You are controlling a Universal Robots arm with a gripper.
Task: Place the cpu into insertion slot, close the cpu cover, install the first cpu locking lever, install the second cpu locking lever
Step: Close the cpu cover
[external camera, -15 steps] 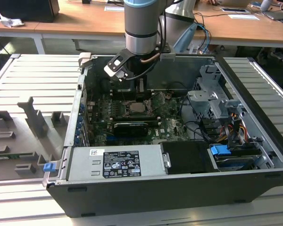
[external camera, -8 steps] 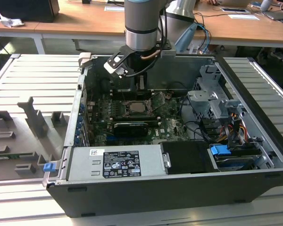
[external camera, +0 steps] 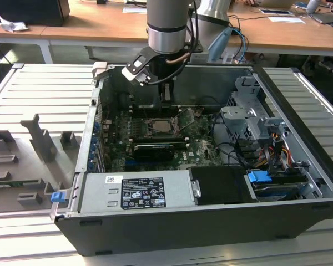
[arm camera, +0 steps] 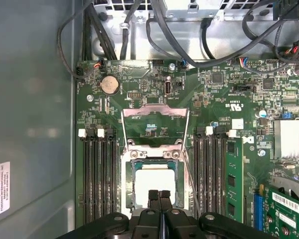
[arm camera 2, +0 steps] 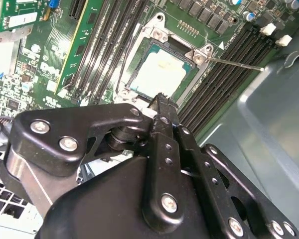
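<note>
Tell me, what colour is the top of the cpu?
The cpu top is pale beige-silver, plain; it shows best in the second wrist view.

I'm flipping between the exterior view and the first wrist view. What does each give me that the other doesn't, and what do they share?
Exterior view: the silver labelled power supply box, the arm's silvery wrist above the board, and wooden desks behind. First wrist view: the round silver coin battery, and the thin silvery cpu cover swung open toward that battery. Both: the green motherboard, and the black hand, fingertips together, over the pale square cpu seated in the black insertion slot.
</note>
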